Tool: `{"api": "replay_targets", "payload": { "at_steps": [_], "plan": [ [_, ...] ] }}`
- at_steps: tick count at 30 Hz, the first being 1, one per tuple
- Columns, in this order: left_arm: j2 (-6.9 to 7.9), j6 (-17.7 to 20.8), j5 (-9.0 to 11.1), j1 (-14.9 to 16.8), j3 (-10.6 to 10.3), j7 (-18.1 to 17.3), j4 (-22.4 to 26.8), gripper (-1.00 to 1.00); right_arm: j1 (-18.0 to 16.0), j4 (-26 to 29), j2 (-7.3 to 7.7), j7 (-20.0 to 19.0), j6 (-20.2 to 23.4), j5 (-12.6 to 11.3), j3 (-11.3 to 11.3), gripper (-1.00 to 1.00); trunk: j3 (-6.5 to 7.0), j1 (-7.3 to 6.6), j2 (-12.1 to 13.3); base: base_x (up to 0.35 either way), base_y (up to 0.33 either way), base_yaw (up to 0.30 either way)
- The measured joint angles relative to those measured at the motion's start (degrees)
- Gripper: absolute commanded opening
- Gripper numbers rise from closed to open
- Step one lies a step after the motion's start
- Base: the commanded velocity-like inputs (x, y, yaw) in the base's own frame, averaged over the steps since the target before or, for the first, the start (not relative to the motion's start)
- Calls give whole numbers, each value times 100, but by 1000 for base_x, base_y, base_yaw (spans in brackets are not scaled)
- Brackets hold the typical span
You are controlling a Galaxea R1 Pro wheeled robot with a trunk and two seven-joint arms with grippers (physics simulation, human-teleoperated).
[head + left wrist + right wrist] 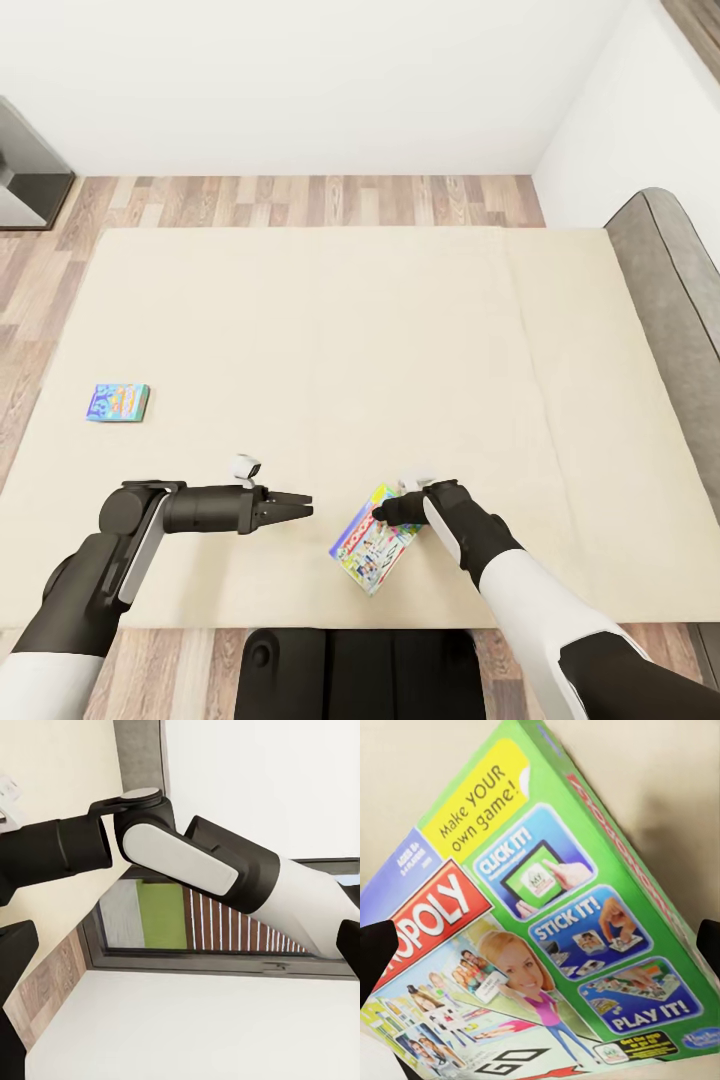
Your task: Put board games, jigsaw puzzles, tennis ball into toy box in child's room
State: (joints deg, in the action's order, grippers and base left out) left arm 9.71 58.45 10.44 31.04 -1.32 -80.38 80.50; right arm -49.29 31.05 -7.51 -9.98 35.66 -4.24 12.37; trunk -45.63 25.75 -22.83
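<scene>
On the beige bed (330, 330) lie two board games. The small blue one (117, 402) rests flat near the mattress's left edge, far from both arms. The larger green-edged one (375, 537) lies near the front edge, and its printed lid (547, 937) looms close and tilted in the right wrist view. My right gripper (384, 514) is open right over that box's upper end, a dark fingertip (375, 949) on each side of it. My left gripper (303, 505) is open above bare mattress, pointing at the green-edged game a short way off.
The grey headboard (668, 265) runs along the bed's right side. Wood-plank floor (300, 200) and a white wall lie beyond the far edge, with a dark cabinet (28, 175) at the back left. My right forearm (202, 866) and a dark-framed window (217, 960) appear in the left wrist view.
</scene>
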Motion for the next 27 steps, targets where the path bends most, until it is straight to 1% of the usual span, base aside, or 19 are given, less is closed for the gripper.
{"api": "replay_targets", "payload": {
  "at_steps": [27],
  "plan": [
    [0, 1, 0, 0, 0, -5, 0, 100, 0, 0, -5, 1, -1, 10, 1, 100, 0, 0, 0, 0, 13, 0]
  ]
}}
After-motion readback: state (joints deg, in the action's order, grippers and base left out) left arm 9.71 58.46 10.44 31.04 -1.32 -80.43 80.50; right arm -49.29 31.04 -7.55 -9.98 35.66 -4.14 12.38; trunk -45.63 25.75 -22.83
